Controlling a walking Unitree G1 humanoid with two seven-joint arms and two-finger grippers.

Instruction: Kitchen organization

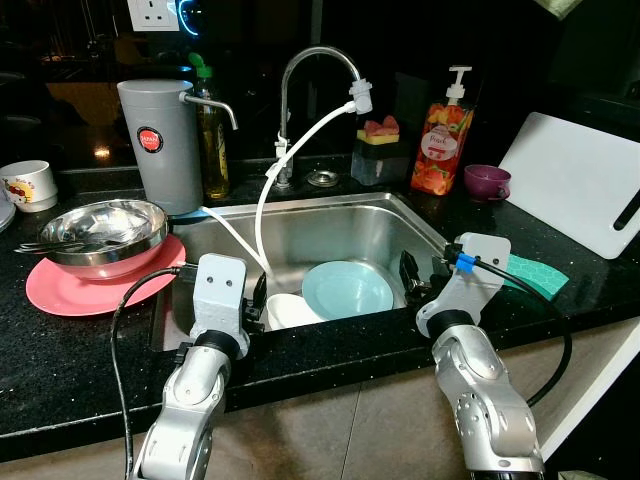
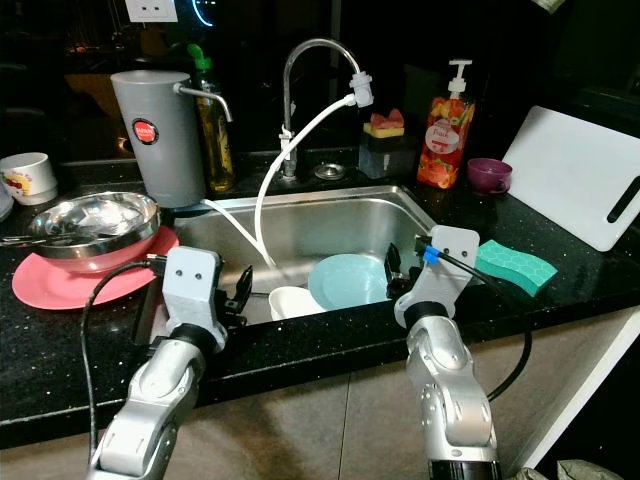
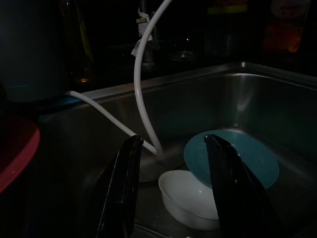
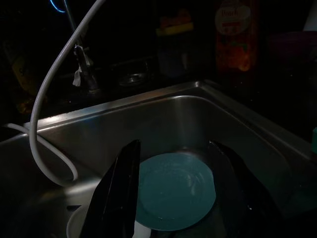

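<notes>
**Both claws open over the sink's front edge**

The left claw (image 3: 171,191) hangs at the near rim of the stainless steel sink (image 1: 300,235), toward its left corner, fingers spread and holding nothing. The right claw (image 4: 173,198) hangs at the same rim toward the sink's right corner, fingers likewise apart and empty.

Inside the sink, a small white ceramic bowl (image 3: 190,198) sits against the front wall, below the left claw. A round light-blue plate (image 1: 347,290) lies touching it on the sink floor, in front of the right claw. A thin white hose (image 1: 275,170) runs from the curved chrome tap (image 1: 310,65) behind the sink down into the basin.

On the black speckled desk (image 1: 80,350) left of the sink, a steel bowl (image 1: 103,232) rests on a pink plate (image 1: 75,290).
</notes>
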